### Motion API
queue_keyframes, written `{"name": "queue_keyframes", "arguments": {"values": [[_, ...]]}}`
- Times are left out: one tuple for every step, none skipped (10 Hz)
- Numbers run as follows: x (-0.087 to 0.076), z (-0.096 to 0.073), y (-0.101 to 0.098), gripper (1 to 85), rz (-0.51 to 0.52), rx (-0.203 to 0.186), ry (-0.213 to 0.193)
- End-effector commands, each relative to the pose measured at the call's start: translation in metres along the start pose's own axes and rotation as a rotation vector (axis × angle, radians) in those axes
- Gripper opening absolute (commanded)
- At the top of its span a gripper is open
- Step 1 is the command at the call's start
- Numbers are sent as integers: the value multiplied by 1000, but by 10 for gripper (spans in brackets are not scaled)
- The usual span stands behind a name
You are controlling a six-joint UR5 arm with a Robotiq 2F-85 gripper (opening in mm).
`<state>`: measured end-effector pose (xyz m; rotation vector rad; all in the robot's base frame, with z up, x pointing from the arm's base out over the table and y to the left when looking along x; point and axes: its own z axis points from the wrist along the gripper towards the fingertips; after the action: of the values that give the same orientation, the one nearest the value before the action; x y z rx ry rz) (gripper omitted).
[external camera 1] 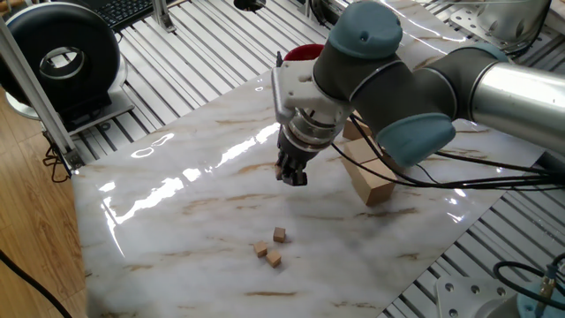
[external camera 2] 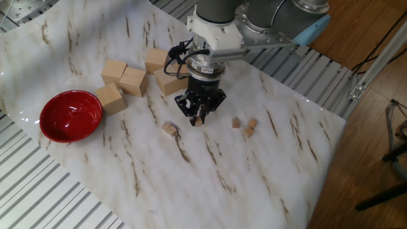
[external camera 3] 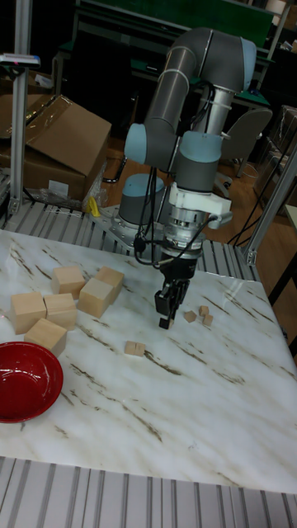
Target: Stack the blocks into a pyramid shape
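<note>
Tall fixed view puts the red bowl (external camera 3: 25, 381) nearest, at the left near edge of the marble tabletop (external camera 3: 165, 412). Farther in, two tiny cubes lie side by side on the marble, just left of the gripper (external camera 3: 167, 314), which points straight down with its fingertips close over the surface. Its fingers are drawn close together and a speck of tan shows between them in the other fixed view, so it appears to pinch a tiny cube (external camera 2: 199, 120), though the piece is too small to be sure. Right of the gripper three tiny cubes (external camera 3: 199, 314) sit in a loose cluster, flat on the tabletop, none on top of another; one fixed view shows the same three (external camera 1: 272, 246) near its front edge. Farther back on the left, the large wooden blocks (external camera 3: 70, 296) are grouped together, several touching, well apart from the cluster.
</note>
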<state>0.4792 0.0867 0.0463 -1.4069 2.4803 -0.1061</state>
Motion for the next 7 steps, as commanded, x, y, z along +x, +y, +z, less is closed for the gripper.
{"name": "queue_keyframes", "arguments": {"values": [[0,-2,-13,93,-4,-11,-6],[0,-5,-19,93,-12,-23,-6],[1,-10,-29,93,-39,-27,11],[1,-17,-43,93,-75,-29,34],[-2,-21,-52,90,-93,-29,38],[-4,-23,-59,90,-108,-32,45],[-7,-24,-64,90,-110,-40,41]]}}
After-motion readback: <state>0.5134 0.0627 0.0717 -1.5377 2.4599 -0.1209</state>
